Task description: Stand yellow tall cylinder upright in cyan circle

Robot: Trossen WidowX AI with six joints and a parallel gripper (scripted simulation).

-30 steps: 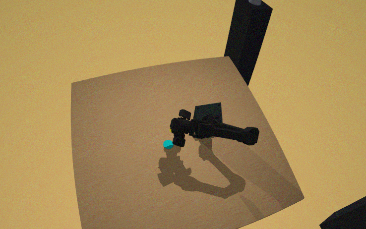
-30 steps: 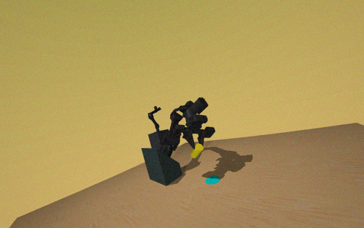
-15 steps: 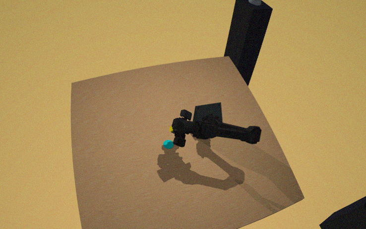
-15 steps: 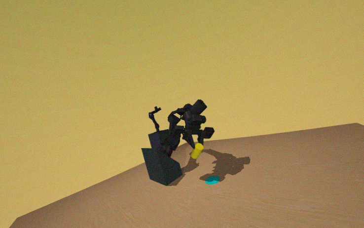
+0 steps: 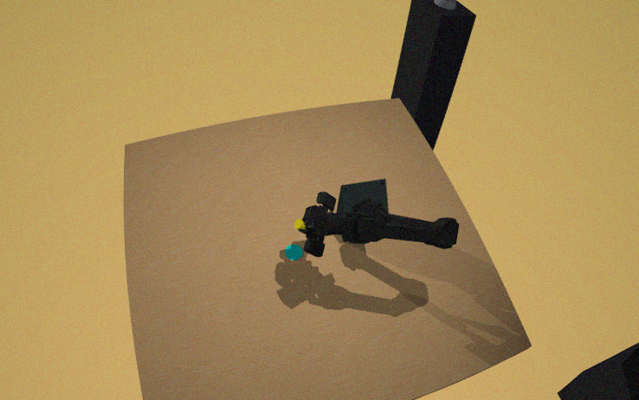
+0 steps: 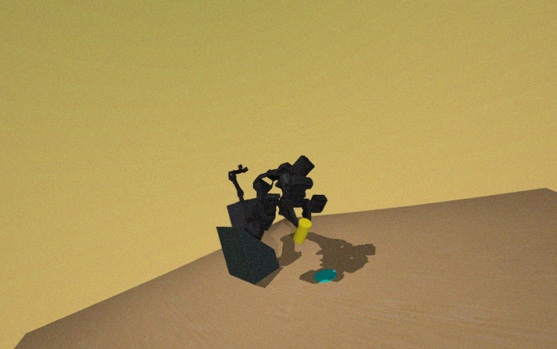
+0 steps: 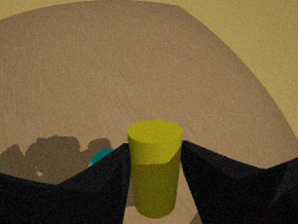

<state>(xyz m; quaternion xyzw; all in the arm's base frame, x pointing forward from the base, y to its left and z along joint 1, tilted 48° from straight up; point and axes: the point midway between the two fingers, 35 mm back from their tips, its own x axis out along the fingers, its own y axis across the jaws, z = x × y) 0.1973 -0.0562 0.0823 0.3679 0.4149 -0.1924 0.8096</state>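
Yellow cylinder (image 5: pixel 300 224) (image 6: pixel 302 230) (image 7: pixel 155 168) hangs tilted, gripped by the end effector (image 5: pixel 304 226) (image 6: pixel 302 223) (image 7: pixel 154 148), outside the cyan circle (image 5: pixel 293 252) (image 6: pixel 324 276) (image 7: pixel 102 155).

Beneath the claw (image 5: pixel 305 227) (image 6: pixel 302 223) (image 7: pixel 156 151) spreads a brown, wood-grained tabletop (image 5: pixel 197 197) (image 6: pixel 431 254) (image 7: pixel 122 73), with a yellow-tan backdrop (image 5: pixel 141 56) (image 6: pixel 164 103) (image 7: pixel 258 34) beyond its edges. In the top view, a dark pillar (image 5: pixel 431 66) (pale grey disc (image 5: pixel 444 3) on its end) stands well apart from the claw, above and right; a black angular block (image 5: pixel 608 377) sits farther off, below and right.
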